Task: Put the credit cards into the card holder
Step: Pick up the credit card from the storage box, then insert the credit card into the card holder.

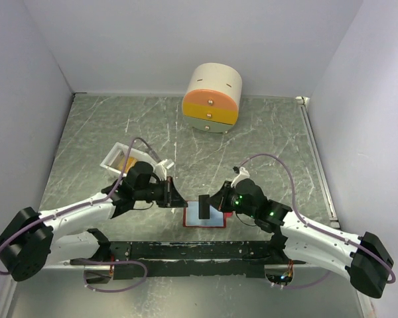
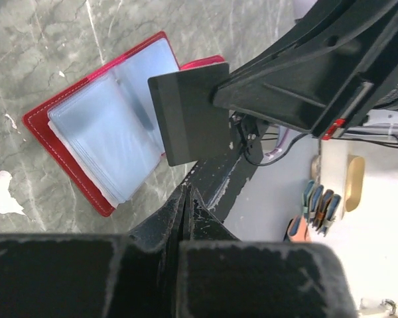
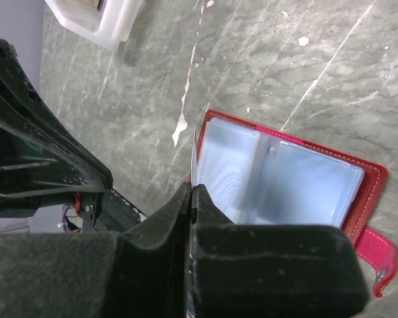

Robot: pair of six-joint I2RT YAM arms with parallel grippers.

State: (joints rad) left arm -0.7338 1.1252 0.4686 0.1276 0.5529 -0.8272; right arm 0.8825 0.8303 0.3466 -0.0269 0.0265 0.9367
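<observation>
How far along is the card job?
Done: the card holder lies open on the table, visible sleeves apparently empty. In hand: the right end effector is shut on a dark card over it; the left end effector is shut, apparently empty. Left: sleeving that card, then the orange-gold cards in the white tray.

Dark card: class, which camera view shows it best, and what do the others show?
The left wrist view: the dark card faces the camera flat, held at one edge by the right gripper. The top view gives only a small dark rectangle over the holder. The right wrist view sees just its thin edge.
</observation>
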